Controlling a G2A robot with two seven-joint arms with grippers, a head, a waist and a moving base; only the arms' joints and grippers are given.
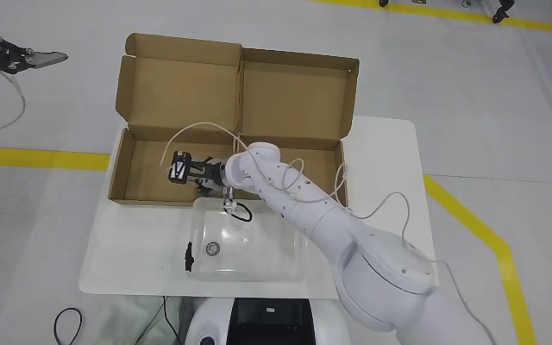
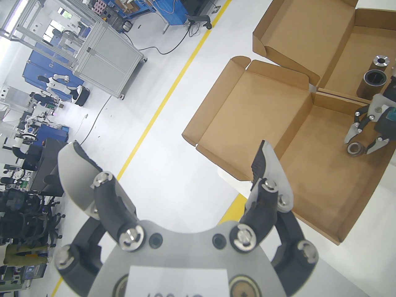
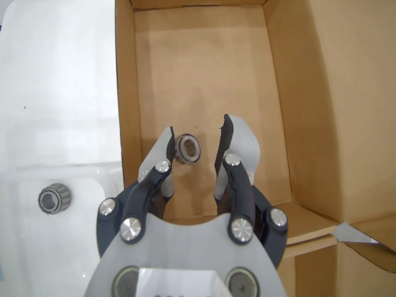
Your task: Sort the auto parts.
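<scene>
While R claw [image 3: 198, 128] gapes, bearing [image 3: 187, 149] sits in box [image 3: 201, 63].

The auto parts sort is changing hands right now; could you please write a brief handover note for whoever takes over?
Right gripper: open, well above the cardboard box. A bearing sits in the box, well below its fingers, not clamped.
Left gripper: open and empty, held out away from the table.
Done: that bearing is in its box, and two metal cylinders stand upright in the neighbouring box.
Left: a second bearing lies in the clear tray; it probably belongs with the first.
</scene>
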